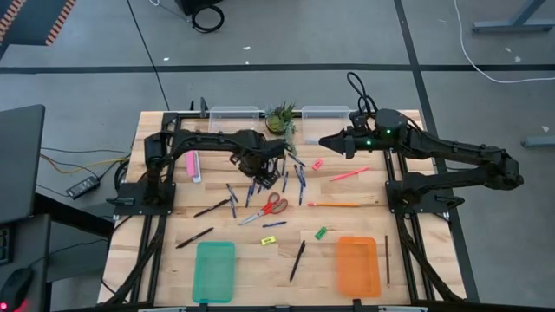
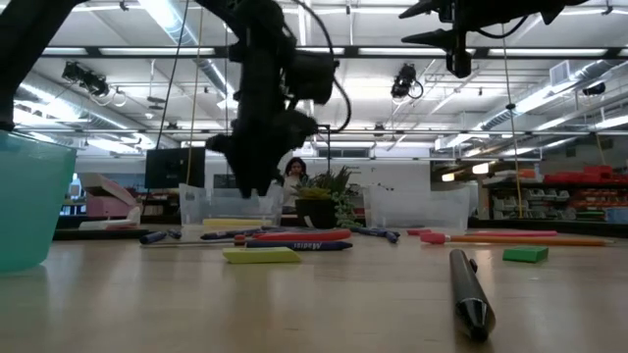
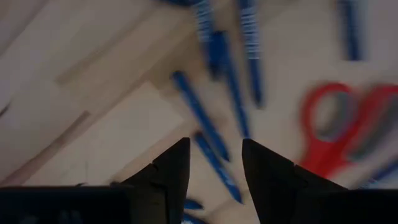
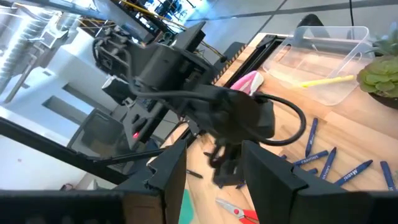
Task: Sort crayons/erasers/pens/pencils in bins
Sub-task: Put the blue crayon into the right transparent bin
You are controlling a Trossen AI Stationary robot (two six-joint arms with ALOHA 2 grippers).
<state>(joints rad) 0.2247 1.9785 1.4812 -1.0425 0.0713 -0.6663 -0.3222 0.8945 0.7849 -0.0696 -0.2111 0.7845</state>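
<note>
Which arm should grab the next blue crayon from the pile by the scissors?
Left. The left gripper hangs open directly over the blue crayons beside the scissors. The right gripper hovers open by the far edge, away from the pile.

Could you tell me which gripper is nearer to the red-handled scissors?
Left. The left gripper hovers just behind the scissors; the right gripper hangs farther back, toward the plant.

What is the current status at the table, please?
Left gripper open, empty, above blue crayons. Right gripper open, waiting near the far bin. Red scissors lie close beside the crayons.
</note>
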